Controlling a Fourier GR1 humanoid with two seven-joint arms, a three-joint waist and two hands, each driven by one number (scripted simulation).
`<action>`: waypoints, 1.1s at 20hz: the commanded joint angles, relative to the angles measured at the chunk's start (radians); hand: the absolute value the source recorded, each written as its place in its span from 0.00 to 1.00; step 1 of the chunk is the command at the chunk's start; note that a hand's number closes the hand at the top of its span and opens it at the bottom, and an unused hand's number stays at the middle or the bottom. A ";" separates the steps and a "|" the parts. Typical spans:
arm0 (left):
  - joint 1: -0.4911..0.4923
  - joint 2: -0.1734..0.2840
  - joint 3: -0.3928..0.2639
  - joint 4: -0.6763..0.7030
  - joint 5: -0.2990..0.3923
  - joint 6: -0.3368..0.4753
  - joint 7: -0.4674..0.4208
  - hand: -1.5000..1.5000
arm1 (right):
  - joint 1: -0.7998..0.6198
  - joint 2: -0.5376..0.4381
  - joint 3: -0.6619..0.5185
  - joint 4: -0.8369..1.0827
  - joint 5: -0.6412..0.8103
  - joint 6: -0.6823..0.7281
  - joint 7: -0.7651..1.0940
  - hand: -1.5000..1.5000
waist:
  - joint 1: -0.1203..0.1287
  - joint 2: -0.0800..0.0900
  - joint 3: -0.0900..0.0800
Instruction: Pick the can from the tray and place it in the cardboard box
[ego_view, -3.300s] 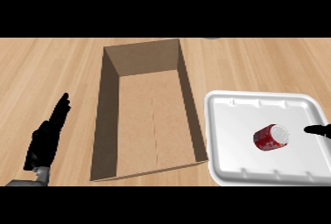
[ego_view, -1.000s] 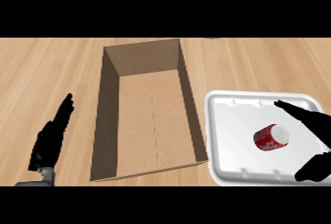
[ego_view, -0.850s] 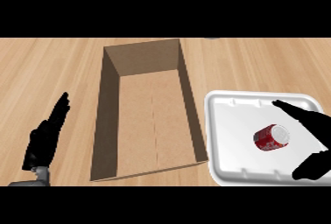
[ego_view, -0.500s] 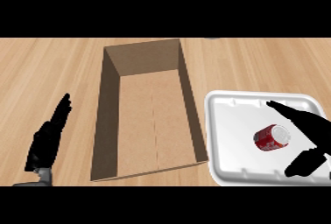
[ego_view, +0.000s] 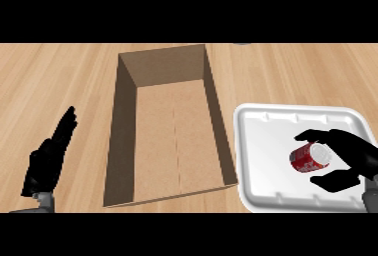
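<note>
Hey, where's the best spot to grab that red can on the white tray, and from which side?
Probably round its red side wall, coming from the right. The can stands upright on the tray, pale end up, so the curved wall is what offers opposing faces. The right hand already brackets it, fingers above and thumb below. The left hand rests open left of the cardboard box.
</note>
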 joint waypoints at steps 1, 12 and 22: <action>-0.011 0.007 0.023 -0.018 0.001 -0.015 0.037 0.50 | 0.024 -0.009 -0.007 -0.018 0.057 -0.048 -0.079 1.00 | -0.001 0.000 0.000; 0.015 -0.006 0.032 0.003 -0.004 -0.013 -0.005 0.50 | 0.075 0.085 0.021 -0.168 0.240 -0.264 0.036 1.00 | -0.008 -0.003 -0.001; 0.008 -0.011 0.036 0.031 0.001 -0.011 0.002 0.50 | 0.433 0.368 0.344 -0.465 0.761 -0.490 0.584 1.00 | -0.046 -0.011 -0.004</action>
